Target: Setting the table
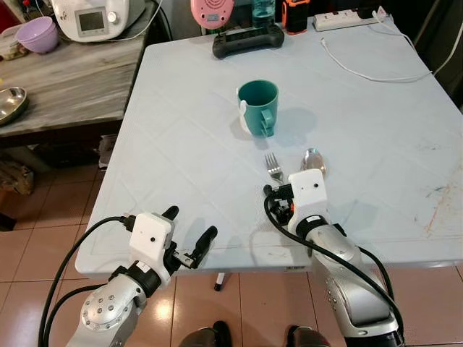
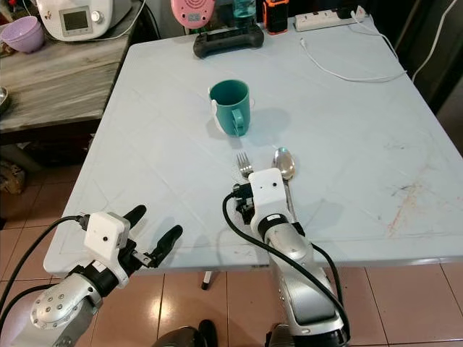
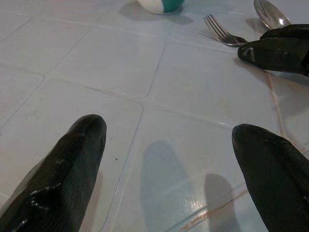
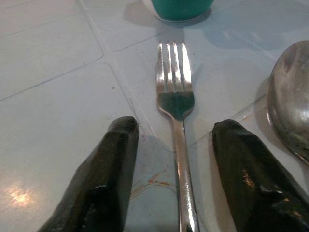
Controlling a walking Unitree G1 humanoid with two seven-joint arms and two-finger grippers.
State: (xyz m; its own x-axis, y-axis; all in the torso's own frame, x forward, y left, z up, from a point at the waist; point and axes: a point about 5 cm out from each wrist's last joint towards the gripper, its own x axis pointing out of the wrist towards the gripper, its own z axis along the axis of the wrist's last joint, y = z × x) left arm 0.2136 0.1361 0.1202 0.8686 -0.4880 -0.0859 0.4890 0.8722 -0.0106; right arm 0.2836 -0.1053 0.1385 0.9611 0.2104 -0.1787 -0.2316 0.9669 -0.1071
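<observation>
Straddling the fork [image 4: 176, 101] handle, right end effector [image 4: 176, 159] spread open, spoon [image 4: 289, 101] beside, left end effector [image 1: 189, 235] released at table [image 1: 181, 144] edge.

Table [image 1: 181, 144]: pale, square-patterned top.
Centre: a green mug [image 1: 258, 106] stood upright.
Near edge: a fork [image 1: 273, 167] and spoon [image 1: 313, 159] lay side by side.
Far edge: black controller [image 1: 248, 40], power strip [image 1: 350, 19], white cable [image 1: 362, 71].

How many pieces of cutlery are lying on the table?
2. A fork lies flat between the open right gripper's fingers, tines toward the green mug. A spoon lies just beside it, on its right.
</observation>
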